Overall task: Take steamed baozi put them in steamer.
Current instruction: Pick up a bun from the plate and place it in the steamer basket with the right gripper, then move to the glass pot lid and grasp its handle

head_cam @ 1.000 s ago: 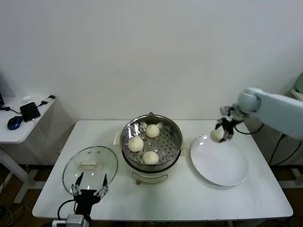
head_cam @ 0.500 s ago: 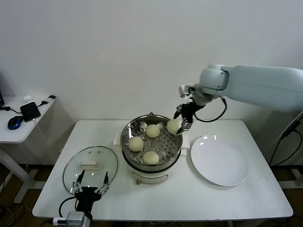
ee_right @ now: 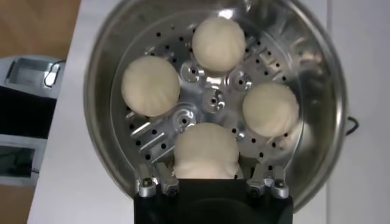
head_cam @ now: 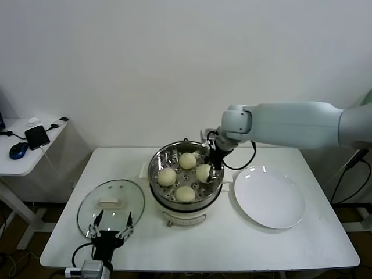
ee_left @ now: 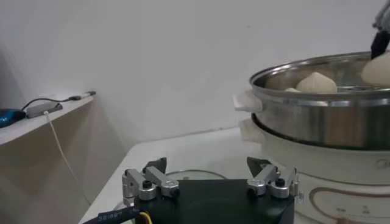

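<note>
The steel steamer (head_cam: 186, 174) stands mid-table on its white base. Three cream baozi lie on its perforated tray: at the far side (head_cam: 187, 160), the left (head_cam: 167, 176) and the near side (head_cam: 185, 193). My right gripper (head_cam: 207, 170) reaches into the pot and is shut on a fourth baozi (head_cam: 203, 172), low over the tray's right side. In the right wrist view the held baozi (ee_right: 206, 151) sits pinched between the fingers (ee_right: 156, 176), with the other three (ee_right: 218, 44) around the tray. My left gripper (head_cam: 109, 231) is open and empty at the table's front left.
A round glass lid with a white handle (head_cam: 110, 201) lies left of the steamer. A flat white plate (head_cam: 268, 197), bare, lies to its right. A side table with a phone (head_cam: 36, 136) and mouse stands far left.
My right gripper carried the baozi from above the plate leftward to the steamer and lowered it into the pot. The left arm has not moved.
</note>
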